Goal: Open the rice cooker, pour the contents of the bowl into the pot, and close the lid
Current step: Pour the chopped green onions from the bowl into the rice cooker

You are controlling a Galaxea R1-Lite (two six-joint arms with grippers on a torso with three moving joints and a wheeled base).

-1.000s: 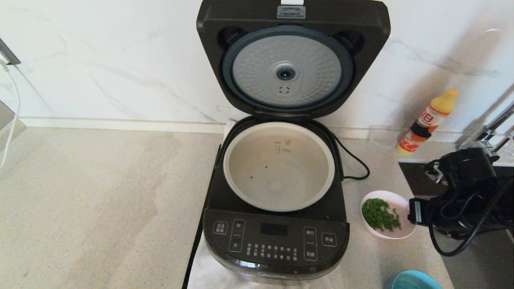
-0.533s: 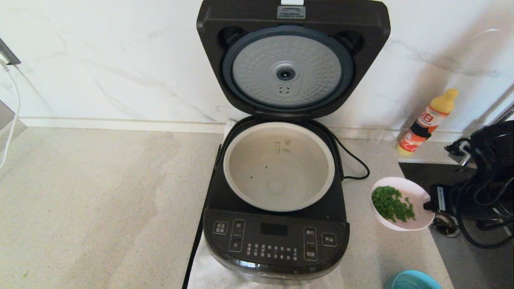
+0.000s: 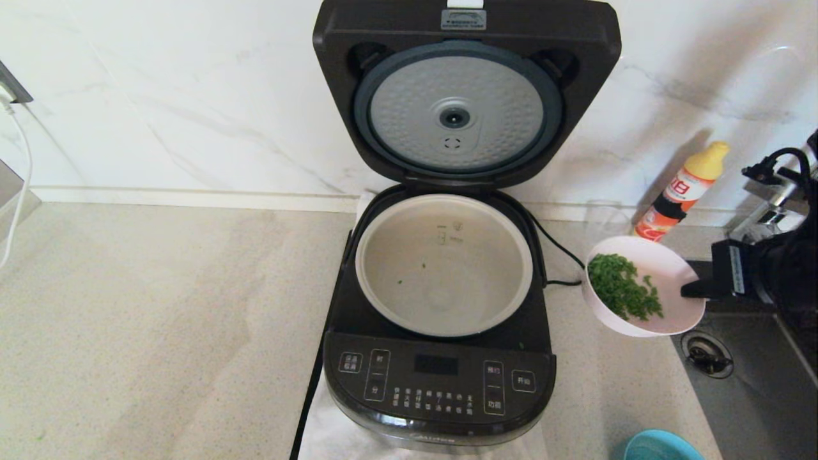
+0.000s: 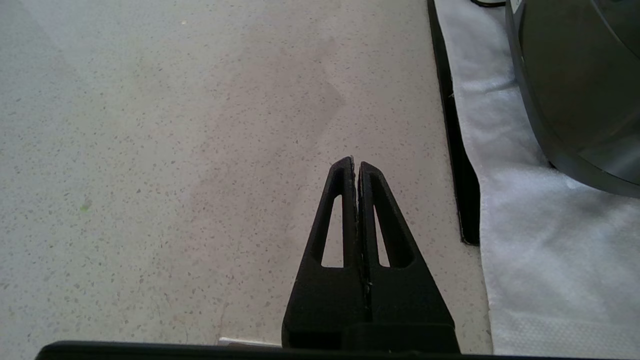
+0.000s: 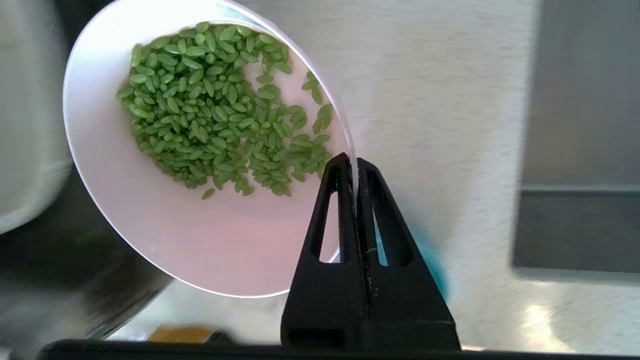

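Observation:
The black rice cooker stands in the middle of the counter with its lid swung up, showing the dimpled silver plate. The pale pot inside holds only a few green grains. My right gripper is shut on the rim of the small pink bowl, lifted off the counter to the right of the cooker. Green grains lie heaped in the bowl, which tilts slightly towards the cooker. My left gripper is shut and empty, low over the counter left of the cooker.
An orange bottle stands against the back wall at the right. A sink with a drain lies under the right arm. A blue bowl sits at the front right edge. The power cord loops out to the right of the cooker.
My right gripper has lifted the pink bowl off the counter and carried it up and back, beside the cooker's right side. The left arm has not moved.

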